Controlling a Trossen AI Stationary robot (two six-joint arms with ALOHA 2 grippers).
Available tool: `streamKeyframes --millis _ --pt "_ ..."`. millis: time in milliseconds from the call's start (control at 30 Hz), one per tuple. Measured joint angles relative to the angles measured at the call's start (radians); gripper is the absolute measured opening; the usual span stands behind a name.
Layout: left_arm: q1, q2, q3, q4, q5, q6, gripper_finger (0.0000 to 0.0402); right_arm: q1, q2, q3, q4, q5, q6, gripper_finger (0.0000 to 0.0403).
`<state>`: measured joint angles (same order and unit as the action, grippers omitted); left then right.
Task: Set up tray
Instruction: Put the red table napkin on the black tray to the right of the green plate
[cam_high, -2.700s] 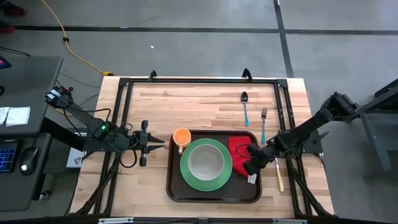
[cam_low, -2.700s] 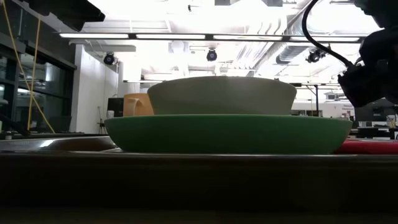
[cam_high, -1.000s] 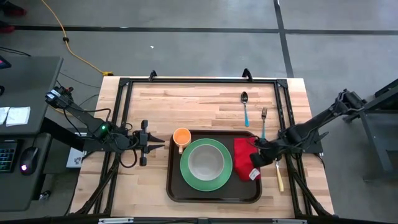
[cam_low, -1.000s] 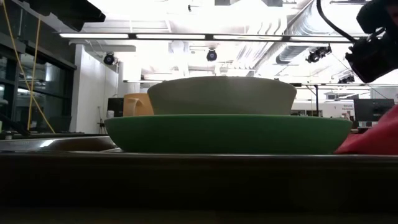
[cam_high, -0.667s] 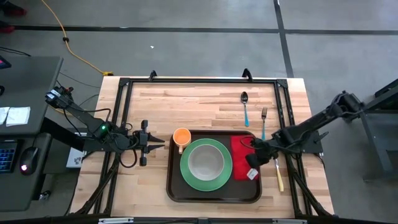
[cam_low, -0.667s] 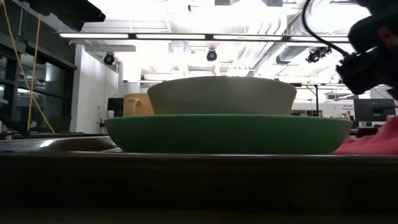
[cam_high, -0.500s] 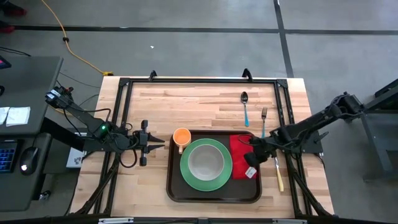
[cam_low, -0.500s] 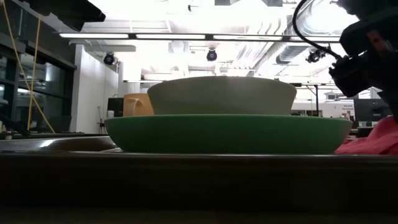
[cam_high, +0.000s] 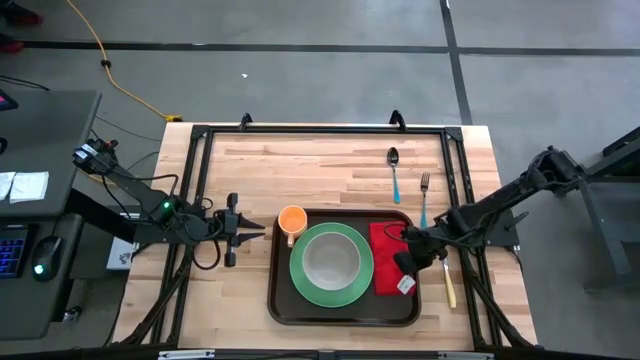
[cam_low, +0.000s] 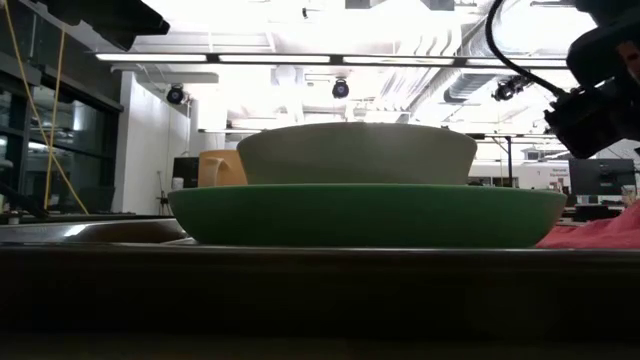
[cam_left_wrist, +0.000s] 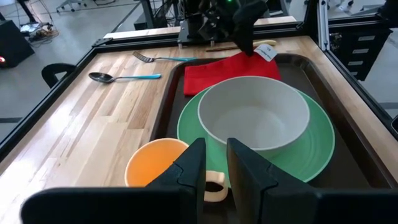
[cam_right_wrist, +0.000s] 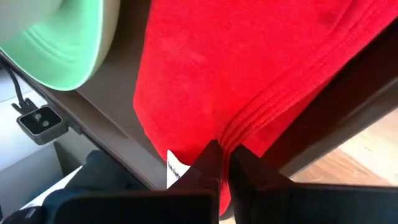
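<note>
The dark brown tray (cam_high: 344, 318) lies at the table's near middle. On it stand a green plate (cam_high: 300, 272) with a pale bowl (cam_high: 332, 260), an orange mug (cam_high: 291, 220) at its far left corner, and a red napkin (cam_high: 385, 250) on its right part. My right gripper (cam_high: 404, 263) is over the napkin's right edge, shut on it; a white tag (cam_high: 405, 285) sticks out beside it. My left gripper (cam_high: 258, 228) waits part open just left of the mug. The low view shows plate (cam_low: 365, 215) and bowl (cam_low: 355, 152) side on. My right gripper pinches the red napkin at its hemmed edge (cam_right_wrist: 239, 134), close to the white tag (cam_right_wrist: 177, 168), where the cloth bunches into small folds. The fingers come slanting down from the table's right. Most of the napkin lies flat on the tray (cam_right_wrist: 118, 118); the held edge is slightly raised.
A blue-handled spoon (cam_high: 394, 172) and fork (cam_high: 423, 196) lie on the wood beyond the tray's right far corner. A pale-handled knife (cam_high: 449, 284) lies right of the tray. A black frame (cam_high: 320, 130) runs around the table. Bare wood lies far of the tray.
My right gripper, still shut on the napkin, has moved a little toward the table's left and down. The napkin's held right edge, raised a second ago, has sunk toward the tray, and the cloth has shifted slightly toward the plate.
</note>
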<state>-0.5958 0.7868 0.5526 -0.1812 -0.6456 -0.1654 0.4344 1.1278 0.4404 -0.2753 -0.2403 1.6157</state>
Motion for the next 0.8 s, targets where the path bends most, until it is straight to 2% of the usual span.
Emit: streamKeyframes --millis 300,533,800 --pt "0.000 0.000 0.000 0.000 0.000 0.000 0.0097 0.033 0.008 0.000 0.008 0.025 0.053 0.0000" --pt "0.000 0.000 0.000 0.001 0.000 0.000 0.0097 0.033 0.106 0.000 0.130 0.016 0.061 0.0000" --pt "0.000 0.000 0.000 0.001 0.000 -0.001 0.0097 0.033 0.162 0.000 0.153 -0.024 0.039 0.0000"
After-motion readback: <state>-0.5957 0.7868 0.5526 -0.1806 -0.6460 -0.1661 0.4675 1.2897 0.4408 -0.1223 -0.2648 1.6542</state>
